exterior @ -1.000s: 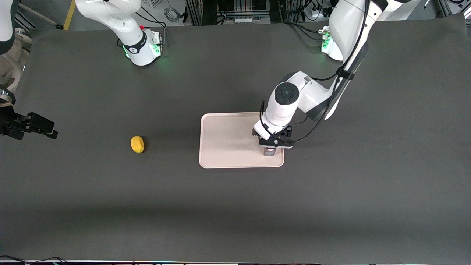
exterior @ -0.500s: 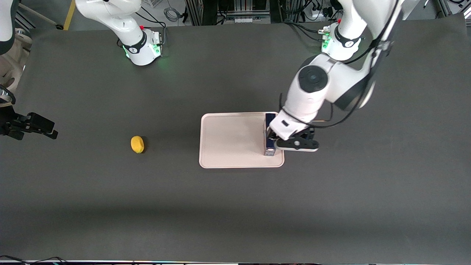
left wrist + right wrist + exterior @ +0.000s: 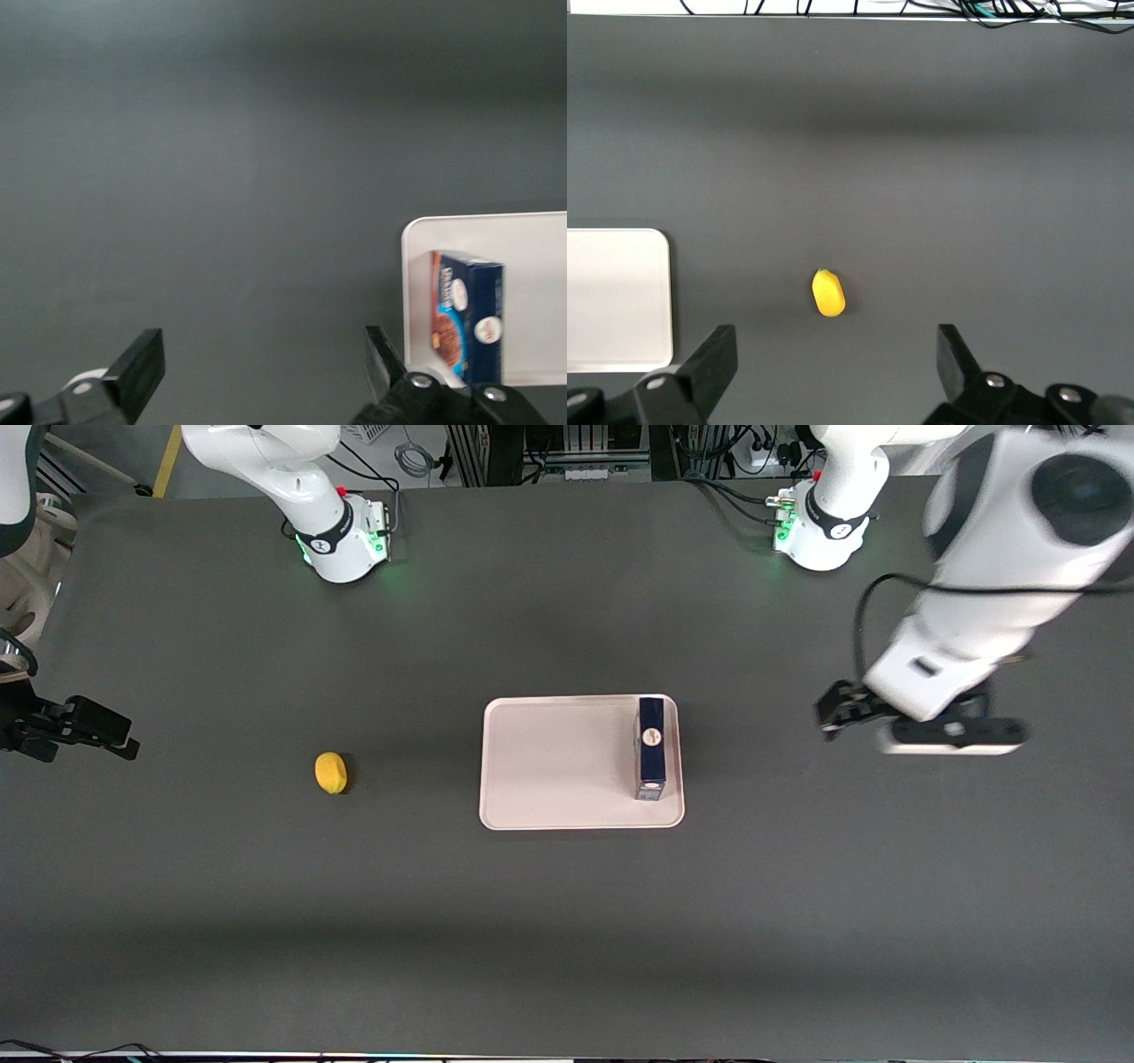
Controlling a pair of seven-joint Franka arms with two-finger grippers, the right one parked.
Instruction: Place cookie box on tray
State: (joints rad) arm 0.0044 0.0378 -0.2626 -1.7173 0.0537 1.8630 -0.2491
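The dark navy cookie box (image 3: 651, 748) stands on edge on the pale pinkish tray (image 3: 558, 762), along the tray's edge nearest the working arm's end of the table. The wrist view shows the cookie box (image 3: 469, 319) resting inside the rim of the tray (image 3: 532, 239), with its logo and red-orange picture visible. My gripper (image 3: 834, 716) hangs over bare mat well off the tray, toward the working arm's end. In the wrist view the gripper (image 3: 261, 363) is open, with only dark mat between its fingers.
A small yellow rounded object (image 3: 330, 772) lies on the mat toward the parked arm's end of the table, also in the right wrist view (image 3: 828, 293). Both arm bases (image 3: 819, 531) stand at the table edge farthest from the front camera.
My gripper let go of the cookie box, which stays standing on the tray. The arm then rose and swung away toward its own end of the table.
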